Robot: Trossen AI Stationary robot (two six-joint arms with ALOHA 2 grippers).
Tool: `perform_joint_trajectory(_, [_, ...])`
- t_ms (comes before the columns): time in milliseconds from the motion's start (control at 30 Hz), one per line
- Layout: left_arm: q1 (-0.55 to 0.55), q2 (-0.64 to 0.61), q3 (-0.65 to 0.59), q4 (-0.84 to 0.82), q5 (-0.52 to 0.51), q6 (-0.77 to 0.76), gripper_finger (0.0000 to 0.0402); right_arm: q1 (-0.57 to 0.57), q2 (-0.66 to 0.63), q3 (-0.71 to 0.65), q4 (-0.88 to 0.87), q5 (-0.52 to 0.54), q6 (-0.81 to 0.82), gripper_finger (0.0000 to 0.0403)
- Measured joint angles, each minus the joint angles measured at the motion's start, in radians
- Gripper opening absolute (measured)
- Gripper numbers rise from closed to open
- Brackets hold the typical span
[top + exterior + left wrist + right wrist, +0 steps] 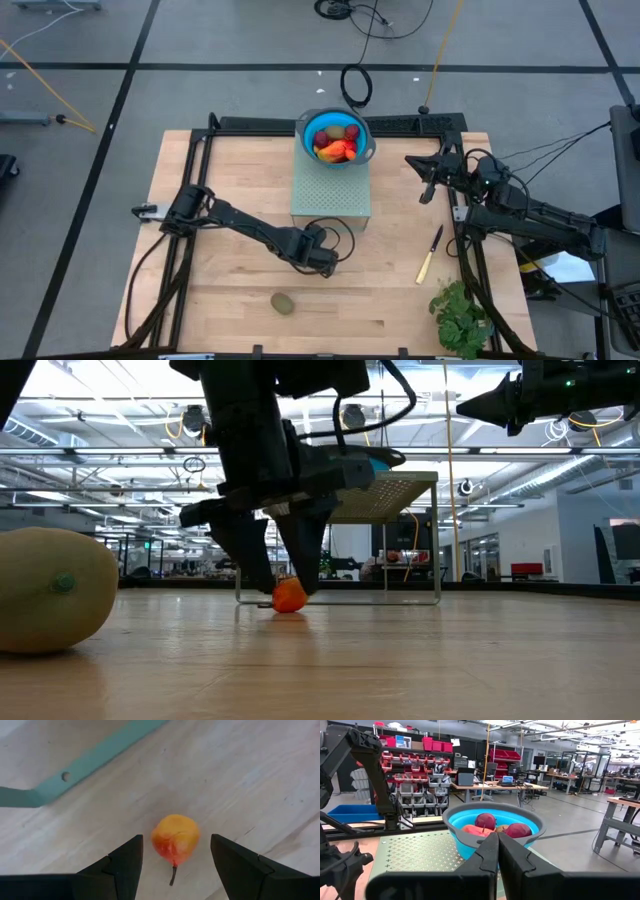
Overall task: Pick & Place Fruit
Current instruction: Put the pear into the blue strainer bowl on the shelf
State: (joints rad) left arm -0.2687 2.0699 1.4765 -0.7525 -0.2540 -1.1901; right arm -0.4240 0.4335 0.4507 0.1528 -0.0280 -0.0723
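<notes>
- A small orange-red fruit [175, 839] with a stem lies on the desk [230, 310], between the spread fingers of the left hand [175, 862], untouched.
- A brownish-green oval fruit [283, 302] lies nearer the desk's front edge.
- More fruits fill the blue bowl [306, 135] on the green perforated stand [330, 190].
- The right hand [497, 855], fingers pressed together and empty, hangs raised at the right.
</notes>
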Motion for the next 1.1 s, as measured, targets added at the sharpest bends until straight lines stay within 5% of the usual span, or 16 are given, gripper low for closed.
perform_joint_trajectory(1100, [0.000, 0.052, 0.002, 0.053, 0.024, -0.004, 0.0234, 0.000, -0.001, 0.000, 0.000, 0.000, -0.021, 0.0004])
